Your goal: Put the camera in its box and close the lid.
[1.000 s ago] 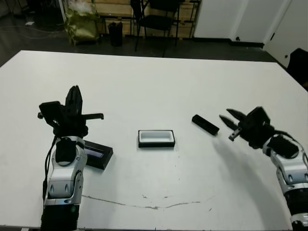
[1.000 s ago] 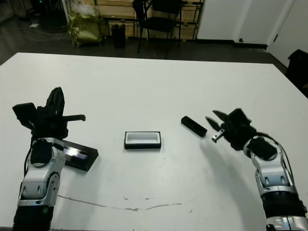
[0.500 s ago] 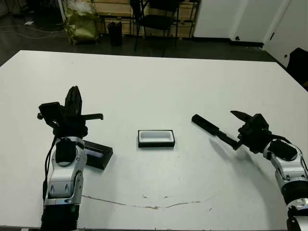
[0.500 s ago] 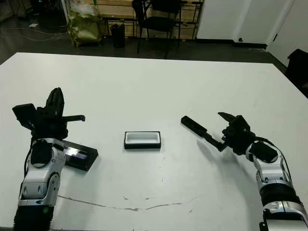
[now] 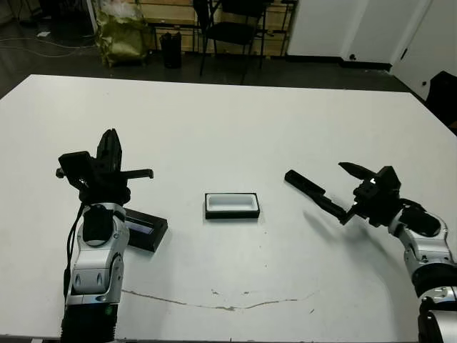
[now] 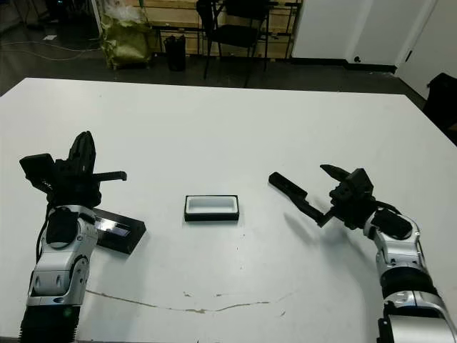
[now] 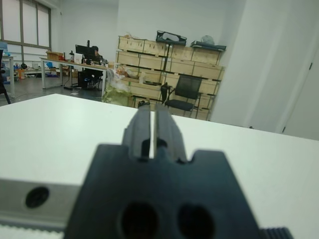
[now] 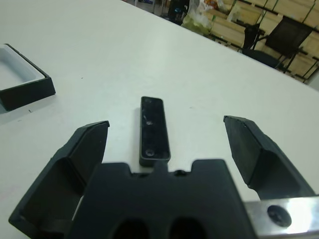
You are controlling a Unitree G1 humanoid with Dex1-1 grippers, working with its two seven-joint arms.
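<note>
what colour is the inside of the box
White: the box is black outside with a white lining, seen best in the left eye view.

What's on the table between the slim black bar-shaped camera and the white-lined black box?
Nothing: only bare white table separates the slim black camera from the white-lined black box, in both eye views.

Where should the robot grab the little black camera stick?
Probably across the camera's two long narrow sides, near the middle, coming down from above. It lies flat on the white table, thin and bar-shaped, and the open right gripper already straddles its near end, in line with its length.
</note>
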